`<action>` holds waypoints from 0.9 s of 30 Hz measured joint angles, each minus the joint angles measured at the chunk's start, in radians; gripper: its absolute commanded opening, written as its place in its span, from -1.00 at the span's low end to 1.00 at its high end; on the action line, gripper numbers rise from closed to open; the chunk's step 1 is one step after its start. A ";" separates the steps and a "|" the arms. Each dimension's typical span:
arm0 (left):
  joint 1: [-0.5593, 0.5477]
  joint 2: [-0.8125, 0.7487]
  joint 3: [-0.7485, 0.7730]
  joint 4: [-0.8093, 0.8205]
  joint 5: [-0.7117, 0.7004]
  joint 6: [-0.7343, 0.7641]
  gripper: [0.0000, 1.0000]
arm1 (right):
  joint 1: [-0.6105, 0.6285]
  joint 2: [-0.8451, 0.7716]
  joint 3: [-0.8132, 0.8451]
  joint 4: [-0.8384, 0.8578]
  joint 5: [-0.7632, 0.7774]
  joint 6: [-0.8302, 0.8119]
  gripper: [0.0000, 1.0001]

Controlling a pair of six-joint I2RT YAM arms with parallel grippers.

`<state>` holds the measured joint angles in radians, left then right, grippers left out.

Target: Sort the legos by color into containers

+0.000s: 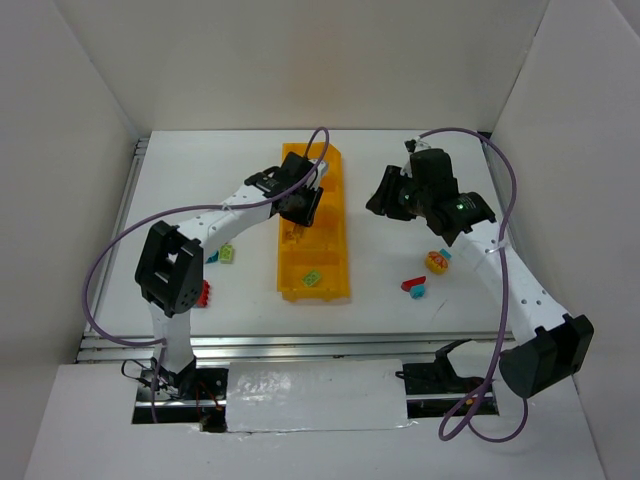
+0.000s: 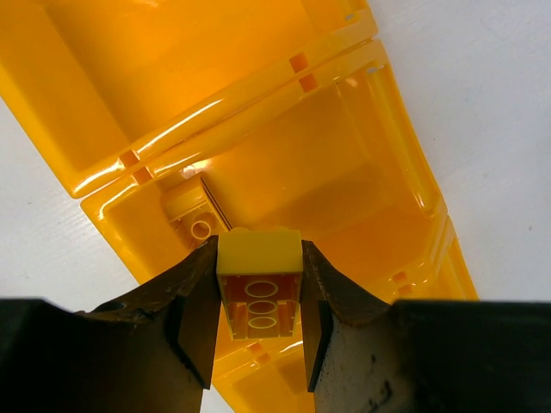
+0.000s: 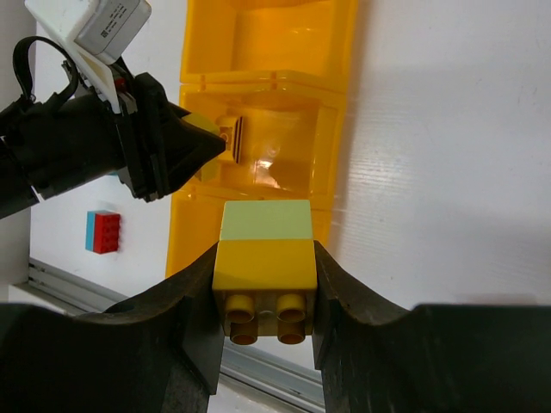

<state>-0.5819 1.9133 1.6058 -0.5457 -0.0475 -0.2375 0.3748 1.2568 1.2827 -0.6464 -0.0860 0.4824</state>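
Observation:
The long yellow-orange bin lies in the middle of the table. My left gripper hangs over one of its middle compartments, shut on a yellow brick whose hollow underside faces the wrist camera. Another yellow brick lies in that compartment. My right gripper is just right of the bin, shut on a yellow brick with a light green brick stuck to it. A green brick lies in the bin's nearest compartment.
Loose bricks lie on the table: a green and teal pair and a red one left of the bin, a red and teal pair and a yellow-red piece on the right. White walls enclose the table.

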 measured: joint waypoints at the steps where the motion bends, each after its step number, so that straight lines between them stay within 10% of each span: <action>1: 0.000 0.000 0.000 0.000 0.000 0.000 -0.58 | 0.000 0.000 0.000 0.002 0.000 0.000 -1.00; 27: -0.003 -0.001 0.014 0.000 -0.009 0.003 -0.47 | 0.000 -0.010 -0.001 0.004 0.000 0.000 -1.00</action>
<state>-0.5846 1.9125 1.6196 -0.5461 -0.0563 -0.2348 0.3748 1.2472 1.2819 -0.6426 -0.0860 0.4820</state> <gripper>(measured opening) 0.476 0.441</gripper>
